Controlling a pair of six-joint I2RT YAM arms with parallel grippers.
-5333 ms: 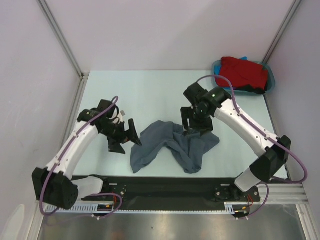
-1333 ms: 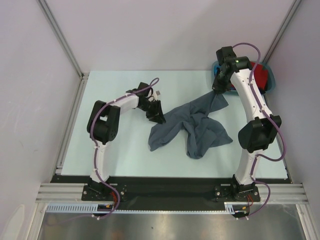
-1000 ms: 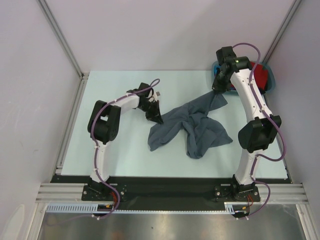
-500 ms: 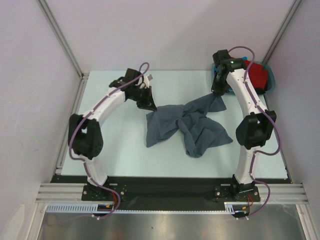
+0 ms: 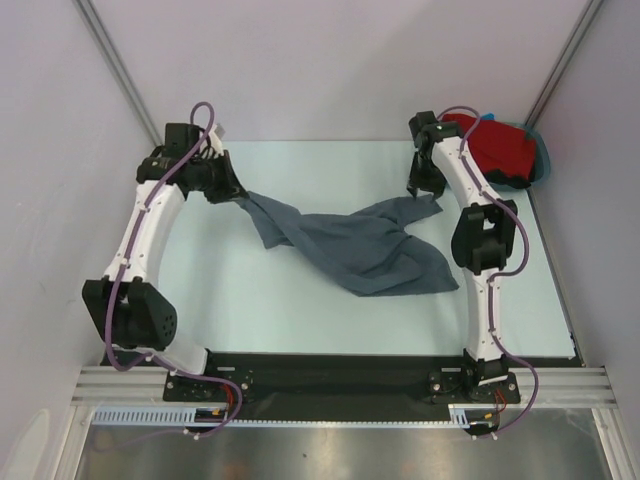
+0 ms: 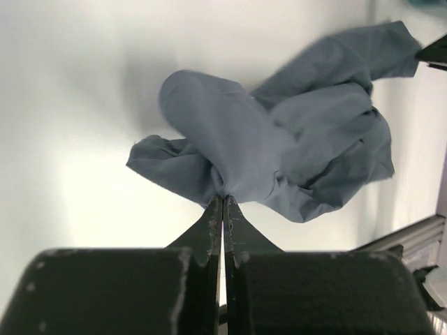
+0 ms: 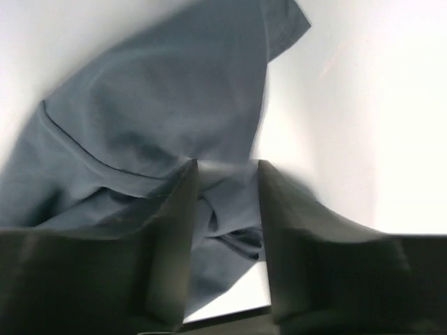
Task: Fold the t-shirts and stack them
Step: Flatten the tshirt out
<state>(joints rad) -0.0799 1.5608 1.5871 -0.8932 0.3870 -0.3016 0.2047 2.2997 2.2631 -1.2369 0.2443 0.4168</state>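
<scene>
While left gripper [image 6: 223,199] pinches grey t-shirt [image 5: 350,245], right arm [image 5: 470,195] reaches far, right gripper [image 7: 227,166] spread.

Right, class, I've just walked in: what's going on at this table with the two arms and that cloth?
The left gripper is shut on one end of the grey t-shirt, near the far left of the table. The shirt lies stretched and rumpled across it. The right gripper is at the shirt's other end, jaws apart, not clamping it. A red t-shirt sits in the teal tub at the far right. Nothing is folded yet.
</scene>
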